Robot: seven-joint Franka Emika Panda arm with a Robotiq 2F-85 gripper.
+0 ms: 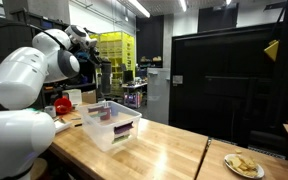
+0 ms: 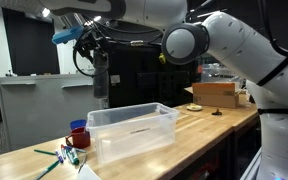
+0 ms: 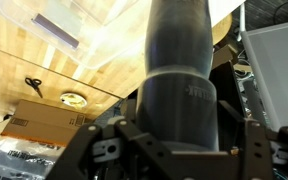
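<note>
My gripper is shut on a tall dark grey cylinder, which fills the middle of the wrist view with a jaw on each side. In an exterior view the gripper holds the cylinder upright in the air, above and behind a clear plastic bin. The bin stands on the wooden table. The wrist view shows the bin far below, at the upper left.
A red cup and several markers lie beside the bin. A cardboard box sits further along the table, and a plate of food is near it. Black cabinets stand behind.
</note>
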